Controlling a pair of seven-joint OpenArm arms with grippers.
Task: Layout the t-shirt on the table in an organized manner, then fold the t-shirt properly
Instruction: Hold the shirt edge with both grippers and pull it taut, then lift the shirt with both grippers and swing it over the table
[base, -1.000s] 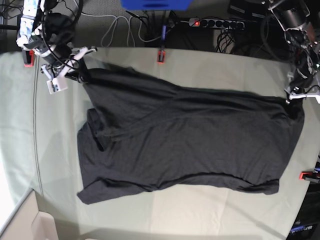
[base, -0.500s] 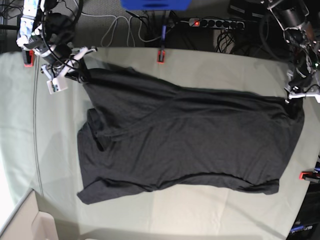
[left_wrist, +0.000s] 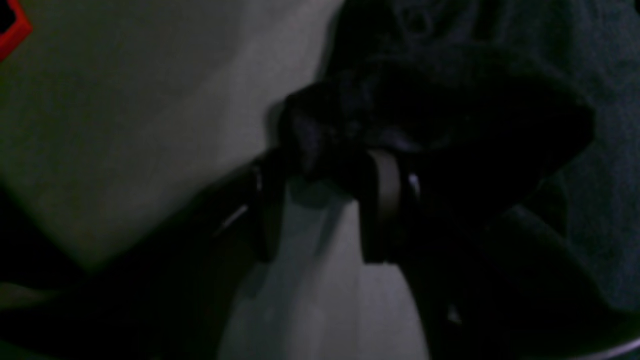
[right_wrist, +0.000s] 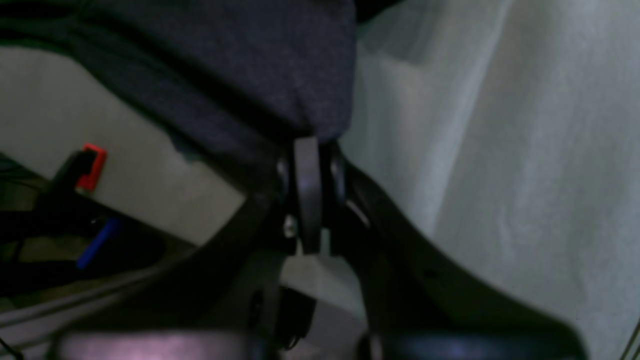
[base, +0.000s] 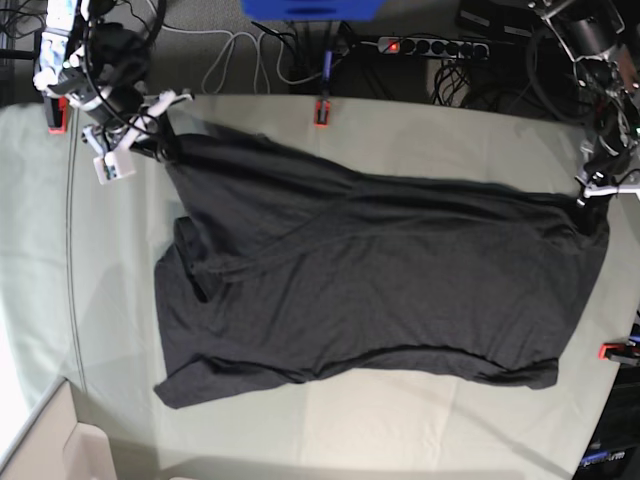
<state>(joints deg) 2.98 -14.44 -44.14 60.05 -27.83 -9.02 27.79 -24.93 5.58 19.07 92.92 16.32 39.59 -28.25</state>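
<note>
The tabletop (base: 380, 420) is the largest thing, a wide pale grey-green cloth surface with soft creases, and it fills almost the whole base view. On it lies the t-shirt (base: 380, 290), black, spread out with its plain side up, long from the left to the right of this view. Its cloth is not flat everywhere: one long fold runs slanted across the middle, and at the left side a part is turned over itself. The lower edge is wavy, and the lower left corner makes a point.

Two corners of the t-shirt are lifted a little off the tabletop. The right pincer (right_wrist: 307, 150), at the upper left of the base view, is pressed together on the corner of the dark cloth; the wrist view shows the cloth going in between the two fingers with no gap. The left pincer (left_wrist: 325, 175), at the right edge of the base view, stands a little apart at a thick bunch of the black cloth, but this bunch is only at the tips of its fingers (left_wrist: 382, 200), so it is not yet pinching the t-shirt there.

Small red clamps sit at the edges of the tabletop: one clamp (base: 322, 112) at the far edge in the middle and another clamp (base: 612, 351) at the right edge. Beyond the far edge there is a power strip (base: 440, 46) with cables around it.
</note>
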